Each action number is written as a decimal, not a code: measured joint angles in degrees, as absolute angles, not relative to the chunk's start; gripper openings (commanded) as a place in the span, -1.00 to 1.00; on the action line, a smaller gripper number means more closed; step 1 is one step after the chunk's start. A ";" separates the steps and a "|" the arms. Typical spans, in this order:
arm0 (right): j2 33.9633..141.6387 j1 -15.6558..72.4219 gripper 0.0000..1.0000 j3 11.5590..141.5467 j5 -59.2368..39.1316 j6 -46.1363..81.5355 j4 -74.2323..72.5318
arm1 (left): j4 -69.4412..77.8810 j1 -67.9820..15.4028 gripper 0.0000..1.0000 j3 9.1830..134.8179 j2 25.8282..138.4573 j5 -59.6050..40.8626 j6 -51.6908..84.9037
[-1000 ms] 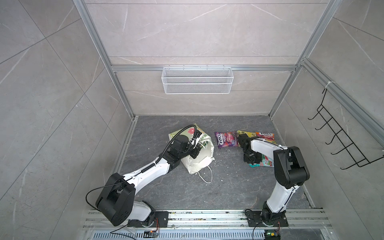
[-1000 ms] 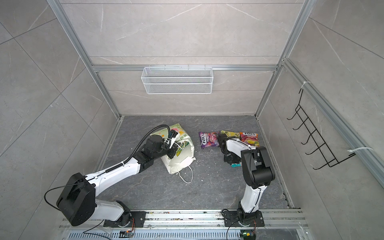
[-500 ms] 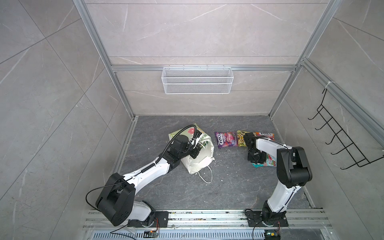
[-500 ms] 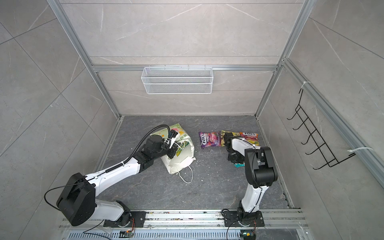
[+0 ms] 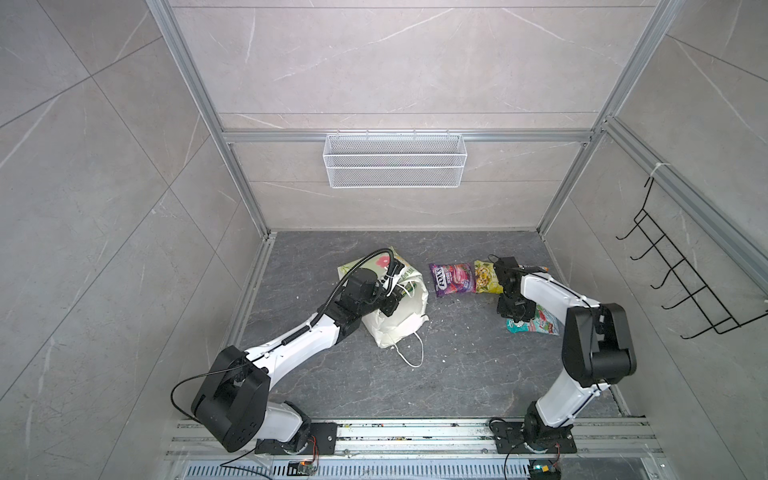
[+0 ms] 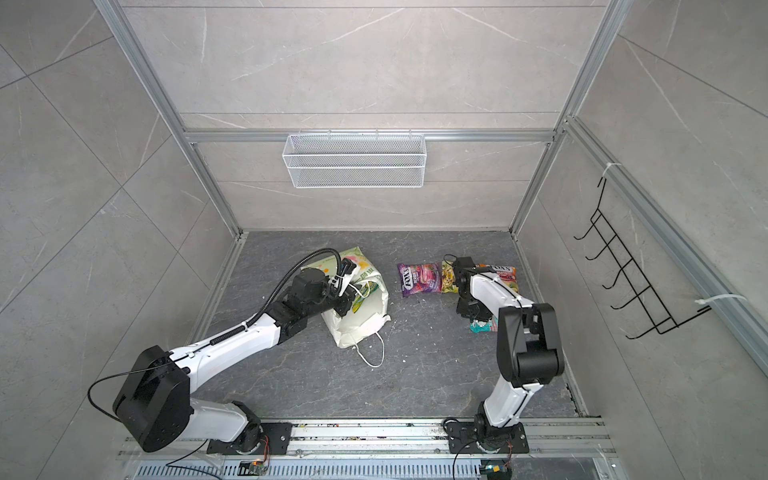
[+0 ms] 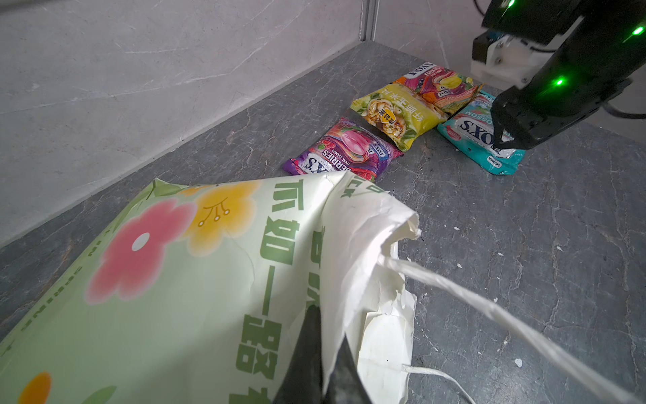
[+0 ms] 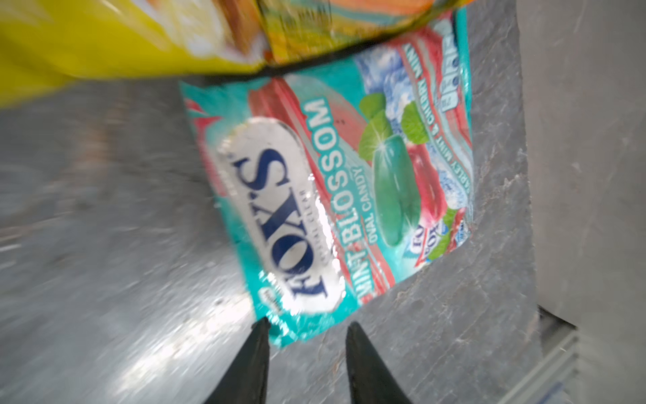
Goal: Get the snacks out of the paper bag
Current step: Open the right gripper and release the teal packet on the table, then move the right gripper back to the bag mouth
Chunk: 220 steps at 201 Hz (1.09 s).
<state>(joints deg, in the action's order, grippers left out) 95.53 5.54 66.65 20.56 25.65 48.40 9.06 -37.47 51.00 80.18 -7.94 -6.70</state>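
Right gripper (image 8: 307, 323) was down low at the right of the floor (image 5: 457, 374), jaws parted a little. Its tips stood either side of the teal packet's (image 8: 332, 182) near corner, with nothing pinched between them. That teal packet lay flat, printed face up, the nearest of the snacks that were out.

Just beyond it, three more sat in a row along the far side. The purple packet (image 5: 453, 279) was at the left end, and the yellow-green packet (image 5: 485, 277) lay just beside it. The red-pink packet (image 6: 500, 274) came last, partly hidden behind the right arm in both top views. In the right wrist view those last two reached the teal packet's far edge, but blur hid how they overlapped.

Over to the left, the left gripper (image 7: 321, 349) was clamped tight on the rim of the paper bag (image 7: 174, 280). The bag lay slumped mid-floor, close to the row, flowered side to the far left and mouth turned toward the snacks. A green-yellow packet (image 6: 360, 298) showed inside that mouth. One cord handle (image 5: 409, 353) trailed loose onto the floor on the near side.

Further out, a white wire basket (image 5: 395, 166) hung on the far wall. A black hook rack (image 5: 681, 286) hung on the right wall.
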 measured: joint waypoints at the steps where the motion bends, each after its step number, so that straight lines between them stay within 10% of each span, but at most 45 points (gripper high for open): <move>1: 95.02 5.54 -0.16 66.63 20.27 25.65 48.36 | 9.04 -37.47 -1.00 51.00 80.18 -7.94 -6.72; 100: 61.41 25.39 -0.39 47.07 -3.20 29.91 18.74 | 8.78 -37.47 -1.00 51.00 80.18 -8.05 -6.96; 220: 83.92 52.95 -0.61 40.69 5.61 43.09 -10.63 | 7.70 -37.45 -1.00 51.64 80.18 -8.03 -6.96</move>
<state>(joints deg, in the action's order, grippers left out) 83.92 52.95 40.69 5.61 43.09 -10.63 7.70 -37.45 51.64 80.18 -8.03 -6.96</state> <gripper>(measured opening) 0.215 0.049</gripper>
